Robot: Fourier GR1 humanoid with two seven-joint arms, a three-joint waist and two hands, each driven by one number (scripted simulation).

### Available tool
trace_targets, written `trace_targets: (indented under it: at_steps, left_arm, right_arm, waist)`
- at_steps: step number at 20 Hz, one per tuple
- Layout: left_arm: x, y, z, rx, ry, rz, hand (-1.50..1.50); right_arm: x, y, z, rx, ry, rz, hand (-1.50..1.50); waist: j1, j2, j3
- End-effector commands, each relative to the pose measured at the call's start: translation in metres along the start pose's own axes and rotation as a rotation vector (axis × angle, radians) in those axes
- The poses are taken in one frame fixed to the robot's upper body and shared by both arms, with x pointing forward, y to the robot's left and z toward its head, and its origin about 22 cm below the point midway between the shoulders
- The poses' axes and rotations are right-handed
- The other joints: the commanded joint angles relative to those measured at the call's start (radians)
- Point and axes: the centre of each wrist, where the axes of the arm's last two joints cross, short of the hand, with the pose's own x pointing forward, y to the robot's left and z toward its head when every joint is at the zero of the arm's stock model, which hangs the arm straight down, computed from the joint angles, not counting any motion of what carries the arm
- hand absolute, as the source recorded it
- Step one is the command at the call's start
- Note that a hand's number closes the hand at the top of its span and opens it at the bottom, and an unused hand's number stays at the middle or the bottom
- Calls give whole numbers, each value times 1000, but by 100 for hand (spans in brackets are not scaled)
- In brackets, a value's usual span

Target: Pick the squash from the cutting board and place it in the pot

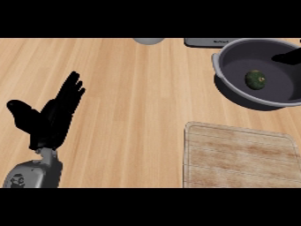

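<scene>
Wooden counter (133, 88) under open left hand (51, 114), fingers spread, touching nothing; squash (255, 79) inside pot (234, 90).

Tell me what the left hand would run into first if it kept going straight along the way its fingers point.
Nothing, apparently: the left hand points up and slightly right over bare counter. The grey object at the top edge lies further right, probably off that line.

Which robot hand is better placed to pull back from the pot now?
The right robot hand: it reaches over the pot, where the squash already lies. The left robot hand rests open, far across the counter.
</scene>
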Motion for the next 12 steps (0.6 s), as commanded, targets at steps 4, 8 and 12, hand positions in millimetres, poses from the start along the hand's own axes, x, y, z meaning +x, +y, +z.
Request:
trace_targets:
  at_steps: [4,8,12]
  left_arm:
    - [-3,2,5,-7,-13,-1,0]
    - [-4,-9,11,-8,-7,-1,0]
    - [2,-5,4,4,-4,-1,0]
  right_arm:
    - [-19,8,-6,-112,-35,-294,-150]
    - [-8,-9,-5,-316,-85,-418,-150]
    - [-41,-40,-5,-425,-71,-481,-150]
  waist:
    - [0,1,1]
    - [-2,-2,0]
    - [-4,0,0]
